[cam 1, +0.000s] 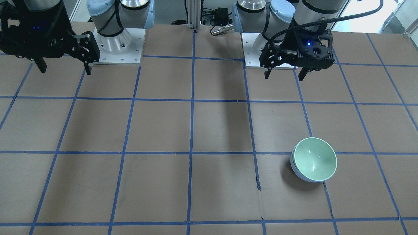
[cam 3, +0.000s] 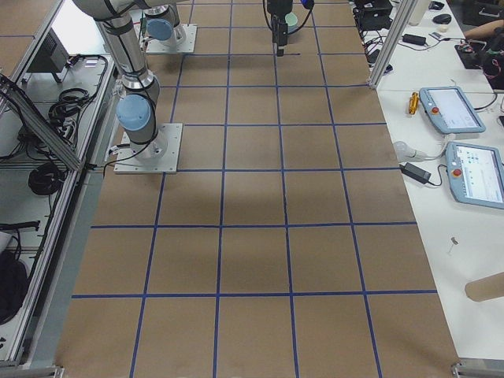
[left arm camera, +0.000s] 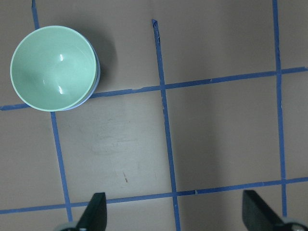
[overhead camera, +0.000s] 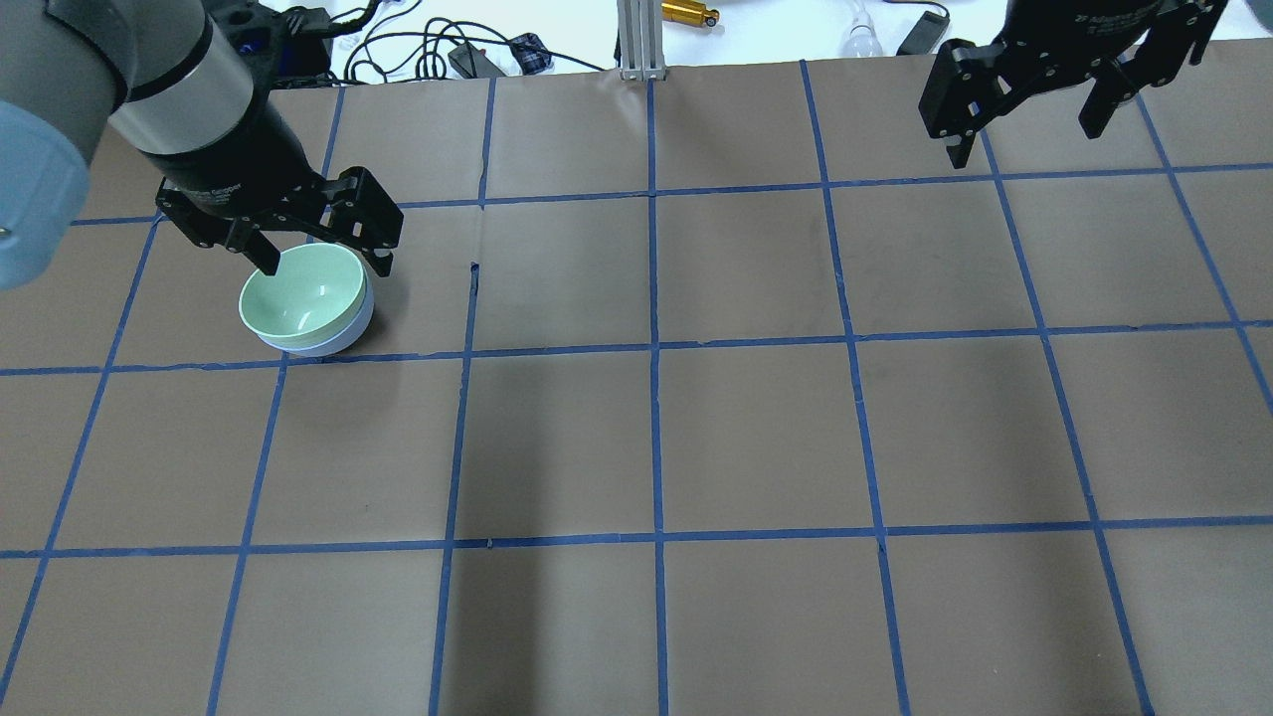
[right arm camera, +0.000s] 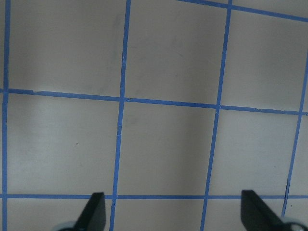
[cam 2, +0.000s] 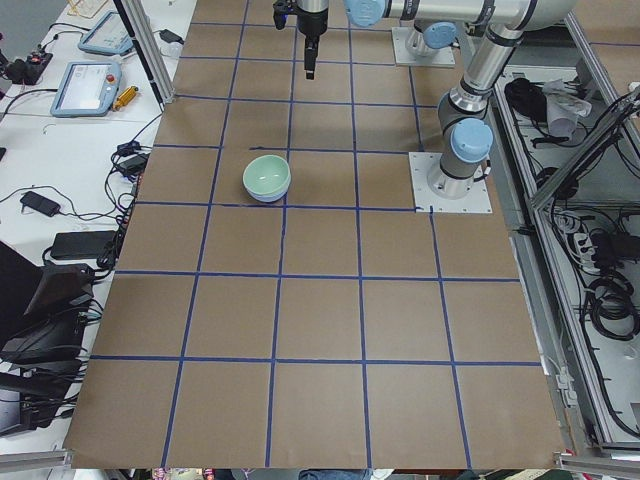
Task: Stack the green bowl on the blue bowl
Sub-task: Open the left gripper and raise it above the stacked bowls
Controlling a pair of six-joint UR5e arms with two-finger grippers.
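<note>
The green bowl [cam 1: 315, 159] sits nested inside the blue bowl [cam 1: 295, 170], whose pale rim and side show just below it. The stack rests on the table on my left side and also shows in the overhead view, green bowl [overhead camera: 303, 293] in blue bowl [overhead camera: 336, 341]. In the left wrist view the green bowl [left arm camera: 52, 67] is at the upper left. My left gripper [cam 1: 283, 77] is open and empty, raised above the table on the robot's side of the bowls. My right gripper [cam 1: 65, 69] is open and empty, far off on the other side.
The table is brown paper with a grid of blue tape. A small tear in the paper [overhead camera: 474, 270] lies beside the bowls. An aluminium post [overhead camera: 636, 40] and cables stand at the far edge. Teach pendants [cam 3: 453, 110] lie on a side bench.
</note>
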